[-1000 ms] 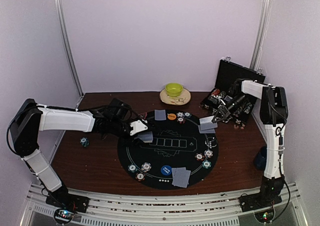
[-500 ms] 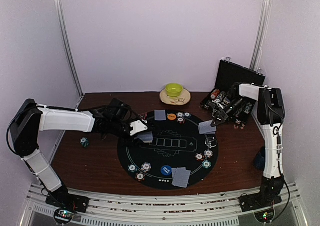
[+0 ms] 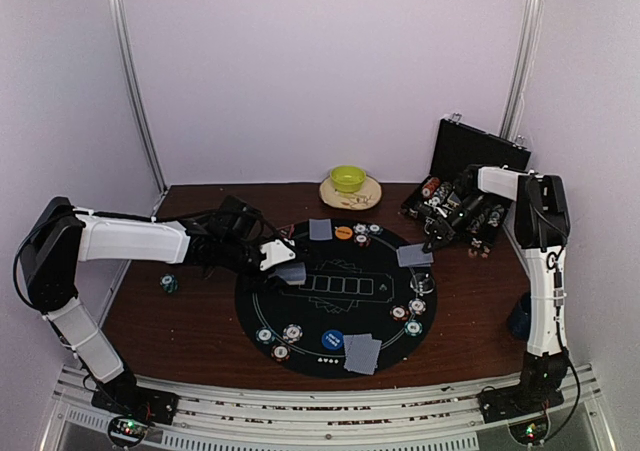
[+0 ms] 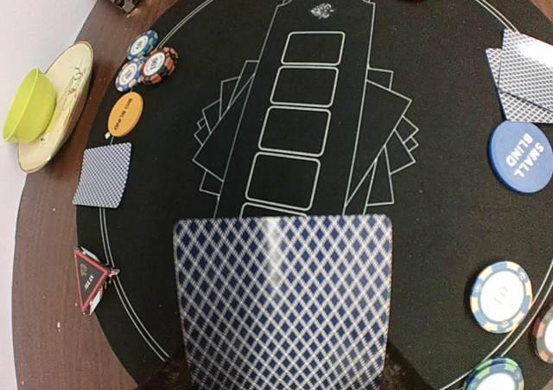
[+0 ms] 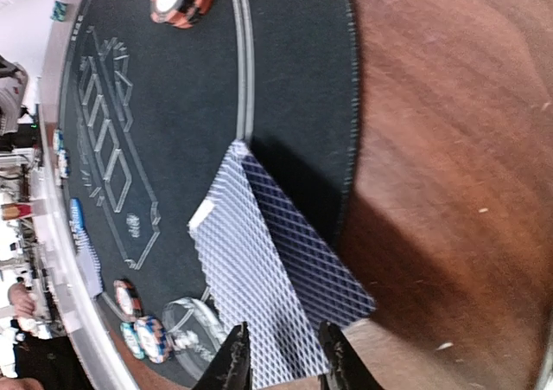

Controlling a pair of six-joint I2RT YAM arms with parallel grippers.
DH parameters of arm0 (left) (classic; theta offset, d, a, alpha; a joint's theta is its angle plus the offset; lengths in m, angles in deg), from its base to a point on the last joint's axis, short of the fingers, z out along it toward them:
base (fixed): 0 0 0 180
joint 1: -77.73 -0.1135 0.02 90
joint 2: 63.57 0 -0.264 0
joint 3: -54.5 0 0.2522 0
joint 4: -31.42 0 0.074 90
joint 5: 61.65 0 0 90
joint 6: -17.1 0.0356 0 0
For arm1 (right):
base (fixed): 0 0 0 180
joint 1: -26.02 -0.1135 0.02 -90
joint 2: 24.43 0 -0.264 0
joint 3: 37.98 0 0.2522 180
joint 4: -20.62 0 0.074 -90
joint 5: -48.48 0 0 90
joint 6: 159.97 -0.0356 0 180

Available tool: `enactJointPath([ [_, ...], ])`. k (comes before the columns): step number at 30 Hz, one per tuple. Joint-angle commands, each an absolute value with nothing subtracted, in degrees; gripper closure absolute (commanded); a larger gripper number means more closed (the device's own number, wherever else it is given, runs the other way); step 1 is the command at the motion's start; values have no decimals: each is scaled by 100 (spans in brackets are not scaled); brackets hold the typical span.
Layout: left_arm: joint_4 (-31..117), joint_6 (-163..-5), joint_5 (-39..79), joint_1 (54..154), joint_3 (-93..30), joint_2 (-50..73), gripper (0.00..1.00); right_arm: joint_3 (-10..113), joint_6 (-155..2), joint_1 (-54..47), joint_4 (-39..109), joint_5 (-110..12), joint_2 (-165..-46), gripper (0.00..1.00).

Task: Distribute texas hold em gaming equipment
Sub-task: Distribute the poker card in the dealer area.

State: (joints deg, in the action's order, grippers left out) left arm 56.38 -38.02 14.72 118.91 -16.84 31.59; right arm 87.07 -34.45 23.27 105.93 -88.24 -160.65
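Grey-blue-backed card [image 4: 285, 303] is pinched in left gripper [image 3: 278, 261] and held low over the left side of black mat [image 3: 330, 316]. Two-card pile [image 5: 268, 269] lies on the mat's right edge, one corner overhanging wooden table [image 5: 449, 105]. Right gripper [image 5: 281, 360] hangs just above the pile, jaws parted, gripping nothing.
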Motion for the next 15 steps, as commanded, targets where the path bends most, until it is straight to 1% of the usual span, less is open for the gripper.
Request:
enactJointPath([
  [1,5476,-3754,1473,11861,-1702,3142,48,8600,-3830,2340,10184,-8360,-15895,68],
  [10,5469,-3753,1481,11861,-1708,3157,48,8479,-3988,2224,9953,-7758,-15665,64],
  [12,5467,-3760,1504,11859,-1708,3157,48,8430,-4105,2169,9863,-7492,-15482,60],
  [15,5467,-3755,1519,11860,-1701,3159,48,8333,-4263,2049,9711,-6962,-15088,49],
])
